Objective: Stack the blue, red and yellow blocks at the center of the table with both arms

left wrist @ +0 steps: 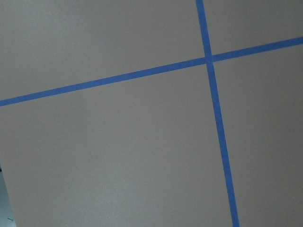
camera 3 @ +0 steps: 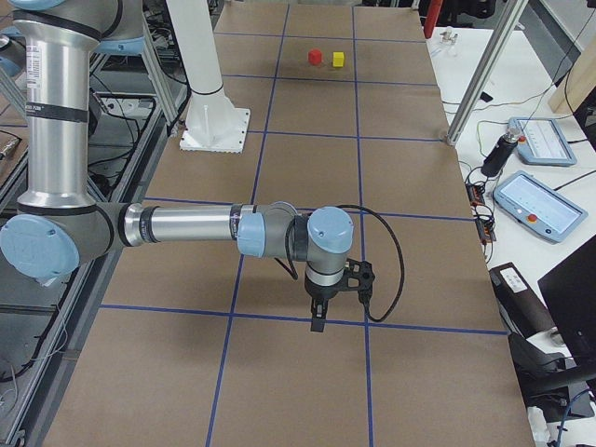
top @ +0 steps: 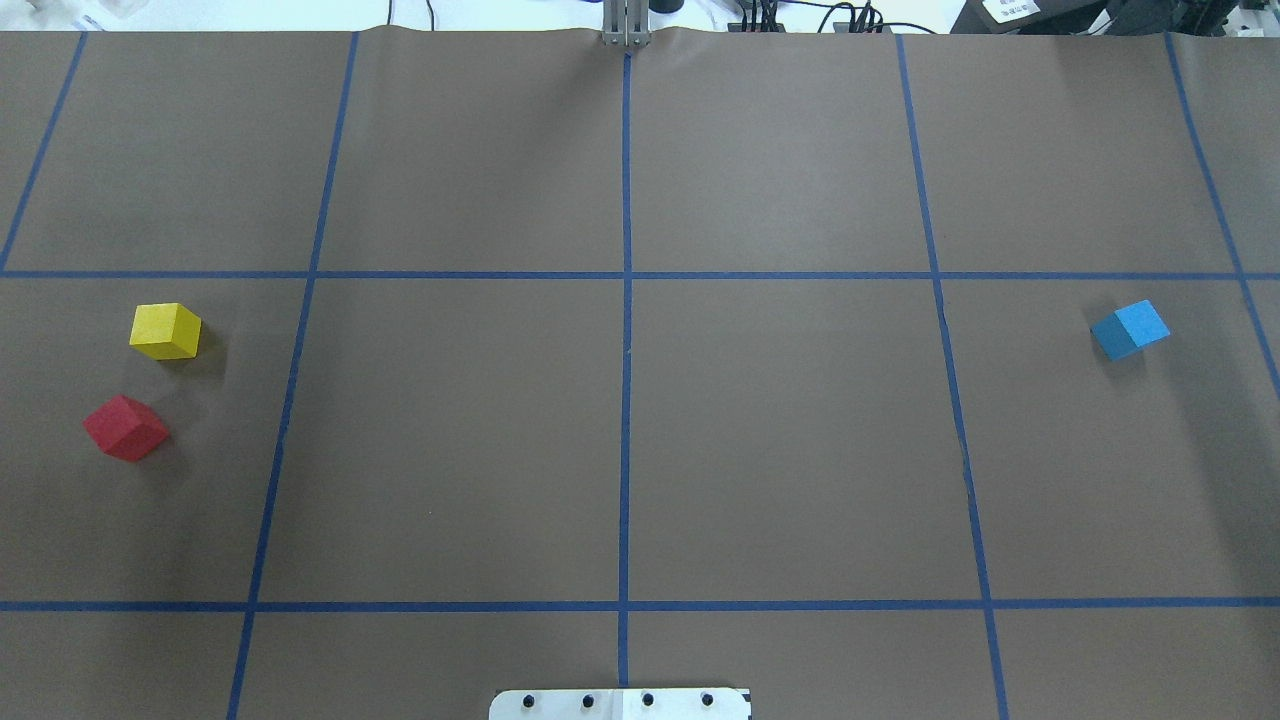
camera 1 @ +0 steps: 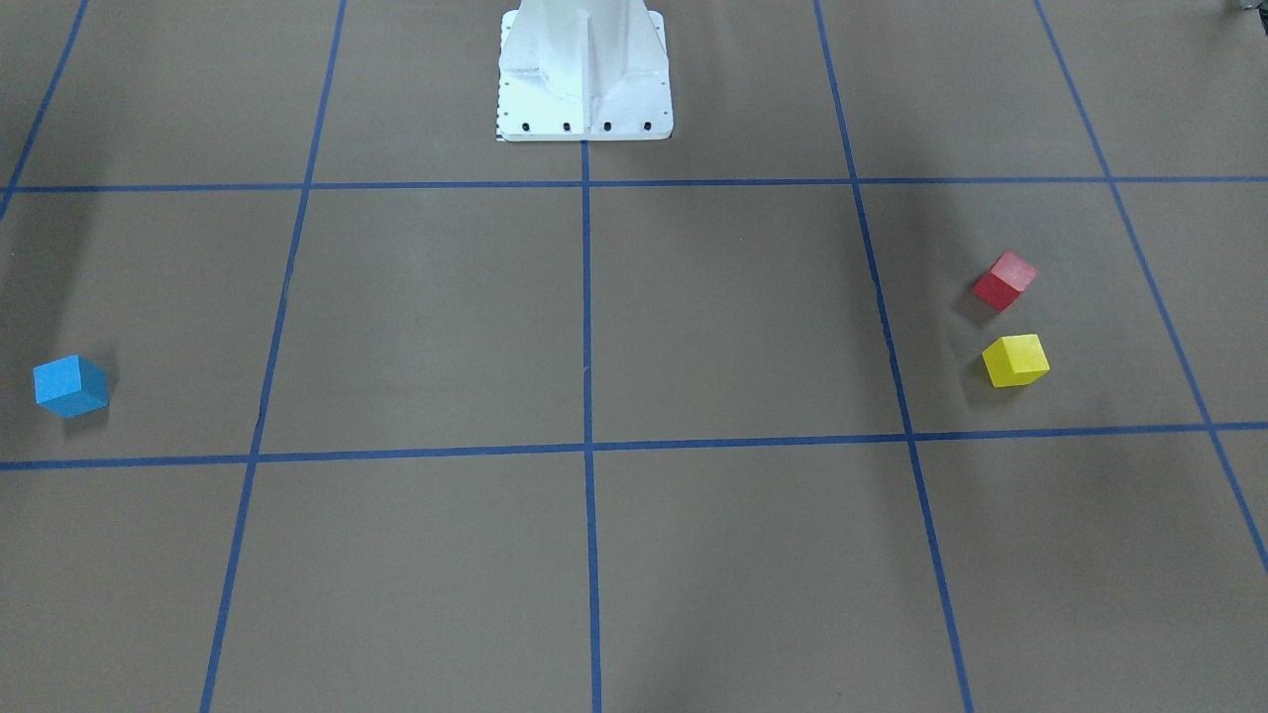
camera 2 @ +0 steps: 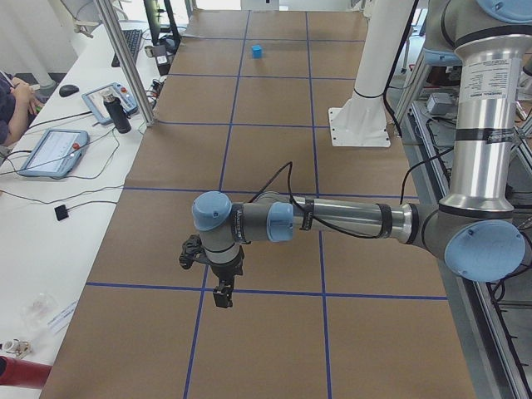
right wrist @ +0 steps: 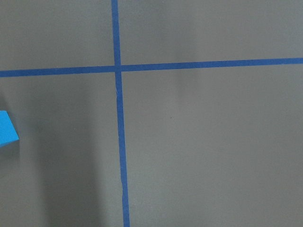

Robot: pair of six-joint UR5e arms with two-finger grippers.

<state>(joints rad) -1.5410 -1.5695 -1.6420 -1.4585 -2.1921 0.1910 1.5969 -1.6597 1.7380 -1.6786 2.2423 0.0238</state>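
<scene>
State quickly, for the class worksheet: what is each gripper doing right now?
Left gripper: cannot be told; it shows only in a side view.
Right gripper: cannot be told, for the same reason.

Through the right wrist camera only a corner of the blue block (right wrist: 7,127) shows, cut by the edge at nine o'clock. The left hand (camera 2: 222,295) and right hand (camera 3: 317,321) appear only in the side views, so I cannot tell whether their fingers are apart or together. The foot of a white post is clipped at six o'clock overhead.
</scene>
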